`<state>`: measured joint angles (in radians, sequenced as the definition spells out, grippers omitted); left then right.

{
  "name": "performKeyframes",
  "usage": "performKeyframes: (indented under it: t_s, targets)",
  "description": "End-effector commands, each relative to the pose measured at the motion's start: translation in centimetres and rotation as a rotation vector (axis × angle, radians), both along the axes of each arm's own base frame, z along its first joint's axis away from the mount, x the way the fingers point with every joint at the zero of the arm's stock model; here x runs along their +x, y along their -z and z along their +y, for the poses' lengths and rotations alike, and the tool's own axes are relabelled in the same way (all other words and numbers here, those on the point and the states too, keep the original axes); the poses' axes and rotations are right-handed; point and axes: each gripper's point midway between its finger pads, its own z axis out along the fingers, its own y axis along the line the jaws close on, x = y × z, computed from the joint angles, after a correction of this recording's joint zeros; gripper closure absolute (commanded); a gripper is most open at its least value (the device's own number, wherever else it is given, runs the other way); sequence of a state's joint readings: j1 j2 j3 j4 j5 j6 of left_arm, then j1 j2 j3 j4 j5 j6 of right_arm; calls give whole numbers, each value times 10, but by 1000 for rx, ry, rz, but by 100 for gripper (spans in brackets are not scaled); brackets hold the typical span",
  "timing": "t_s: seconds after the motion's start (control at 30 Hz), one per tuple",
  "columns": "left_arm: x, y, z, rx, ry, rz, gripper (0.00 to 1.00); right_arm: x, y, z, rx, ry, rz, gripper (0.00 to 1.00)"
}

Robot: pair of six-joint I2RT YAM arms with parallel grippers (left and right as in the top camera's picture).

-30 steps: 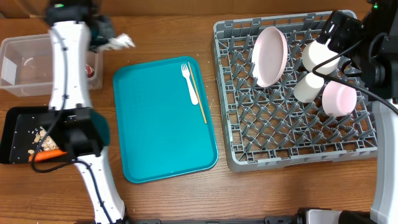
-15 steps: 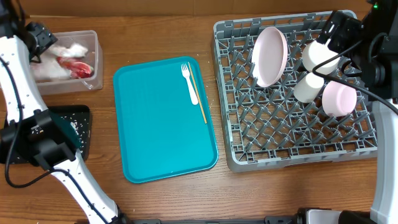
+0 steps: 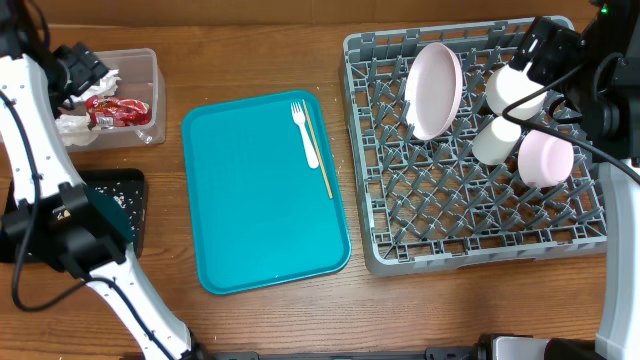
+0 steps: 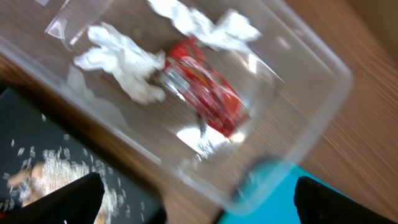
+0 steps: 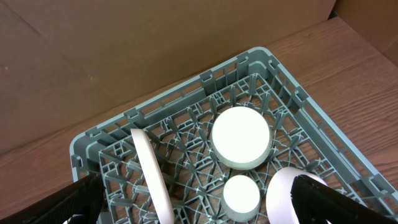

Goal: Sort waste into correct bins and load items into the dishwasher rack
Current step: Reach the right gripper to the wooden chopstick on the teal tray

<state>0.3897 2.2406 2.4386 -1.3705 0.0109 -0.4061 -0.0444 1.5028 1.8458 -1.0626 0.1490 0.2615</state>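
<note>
Fork (image 3: pixel 303 132) and wooden stick (image 3: pixel 318 155) lie on the teal tray (image 3: pixel 250 200), long axes near 12-to-6 (tines at 12), at 4 o'clock from the wide-open, empty left gripper (image 4: pixel 198 186) and 8 o'clock from the wide-open right gripper (image 5: pixel 196 183), neither clearly nearer.

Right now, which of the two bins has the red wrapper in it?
The clear plastic tub: the red wrapper lies in it among white napkins. The black tray beside it shows pale crumbs instead.
</note>
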Motion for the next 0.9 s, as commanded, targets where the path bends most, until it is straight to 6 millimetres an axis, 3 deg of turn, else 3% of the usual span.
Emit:
performKeyframes:
  t_s: [0.0,0.07,0.13,0.3,0.4,0.43,0.53,0.7,0.8,0.87]
  targets:
    - [-15,-86,-32,66,20,-156,0,0,-8,-3,-6,9,-21,0]
    - [-26,-95,-35,70,-4,-157,0,0,-8,-3,-5,9,-21,0]
    - [-38,-92,-32,48,-70,-123,0,1,-8,2,11,-12,-24,0]
    - [-59,-81,-10,26,-193,-62,0,-2,-2,45,169,-204,1,0]
    - [-70,-77,-1,4,-220,-35,0,-6,-19,98,348,-461,-49,0]
    - [-76,-76,1,-5,-231,-19,0,-11,-33,131,421,-623,-85,0]
    - [-77,-75,2,-3,-235,-15,0,-11,-31,160,388,-673,-81,0]
    - [-77,-75,2,-2,-234,-17,0,-1,13,218,222,-660,22,0]
    - [-77,-75,2,-2,-235,-17,0,1,51,263,165,-707,107,5]
    - [-77,-75,2,-2,-235,-17,0,3,87,293,122,-737,181,6]
